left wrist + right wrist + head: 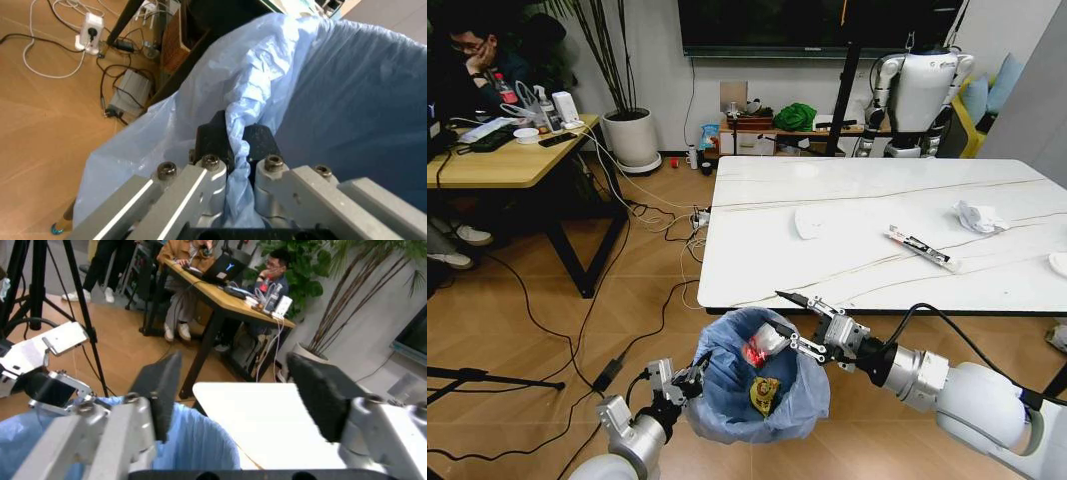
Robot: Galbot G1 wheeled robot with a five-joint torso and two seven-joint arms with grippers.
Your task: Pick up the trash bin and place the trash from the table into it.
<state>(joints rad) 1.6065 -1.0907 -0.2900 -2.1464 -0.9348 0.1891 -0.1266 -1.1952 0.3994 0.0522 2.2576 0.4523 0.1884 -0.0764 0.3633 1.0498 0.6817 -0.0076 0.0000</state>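
The trash bin (762,385) hangs just beside the near edge of the table (847,240), close to its near left corner, and the left gripper (689,380) carries it: its two black fingers (215,137) are pressed together on the rim of the blue bag. The right gripper (789,320) is above the mouth of the bin with its jaws spread wide and nothing between them; a crumpled red wrapper (755,350) lies just under it and a yellow wrapper (764,393) lies deeper in the bag. On the table there remain a long thin wrapper (920,248) and a crumpled tissue (979,216) toward the right side, a white lid (810,222) near the middle, and another white piece (1059,263) at the right edge. To do this step well, I think the left arm should keep the bin steady and its mouth open under the table edge, while the right arm lifts clear of the bag before it reaches for the long wrapper, which looks the nearest piece.
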